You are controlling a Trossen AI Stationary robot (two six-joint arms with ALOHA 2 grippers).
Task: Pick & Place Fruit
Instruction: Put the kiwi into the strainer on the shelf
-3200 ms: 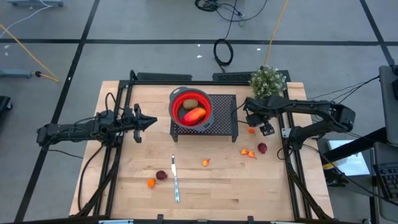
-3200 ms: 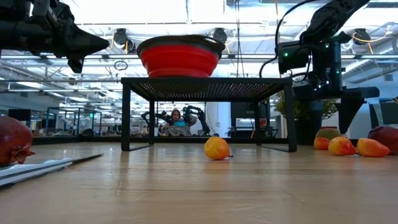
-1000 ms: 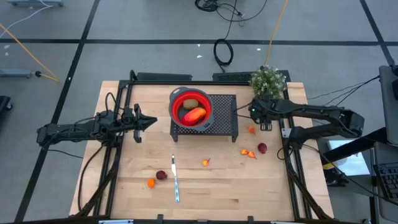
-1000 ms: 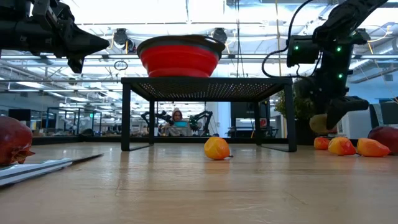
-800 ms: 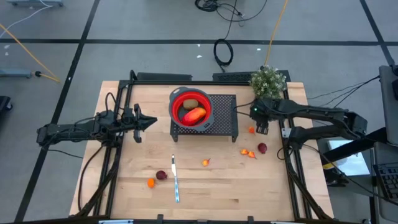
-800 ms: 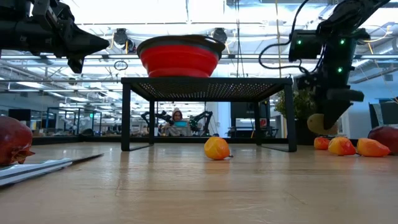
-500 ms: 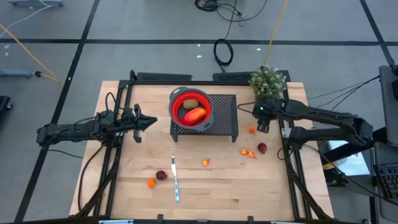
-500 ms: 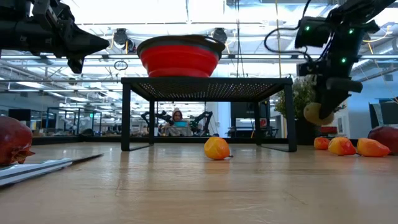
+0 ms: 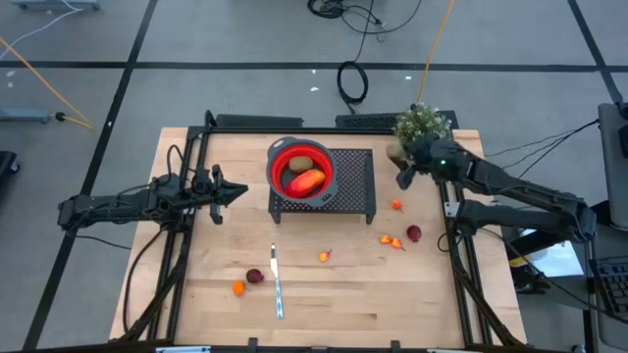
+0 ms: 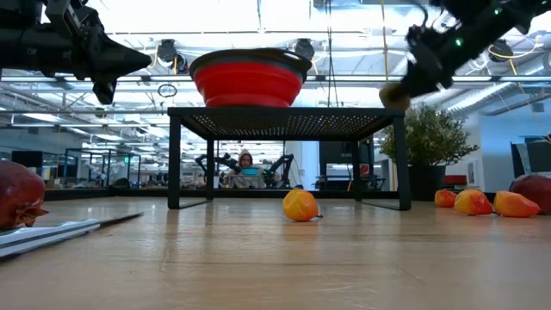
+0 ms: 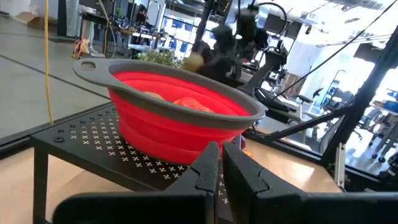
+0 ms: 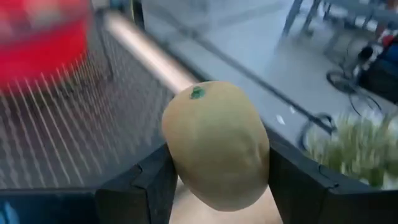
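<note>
My right gripper is shut on a brown-green kiwi-like fruit, raised to about the stand's top near the stand's right far corner, beside the plant. The red bowl sits on a black perforated stand and holds another kiwi-like fruit and the red-orange oval. Tiny orange pieces and dark red-purple ones lie on the table. My left gripper is shut, in the air left of the stand. My right gripper pinches the kiwi-like fruit by its sides between the two fingers, one on each flank. The fruit is lifted clear of the table, with its small green stem end pointing away from the wrist.
A silver knife lies near the table's near edge. The black stand stands at the far middle, with a potted plant at its right. Bare wood shows between the stand and the knife.
My right gripper, shut on the kiwi-like fruit, has risen from just above the table to about the stand's top. It has moved toward the far edge and the stand and has tipped from pointing down to more level. The fruit went up with it.
</note>
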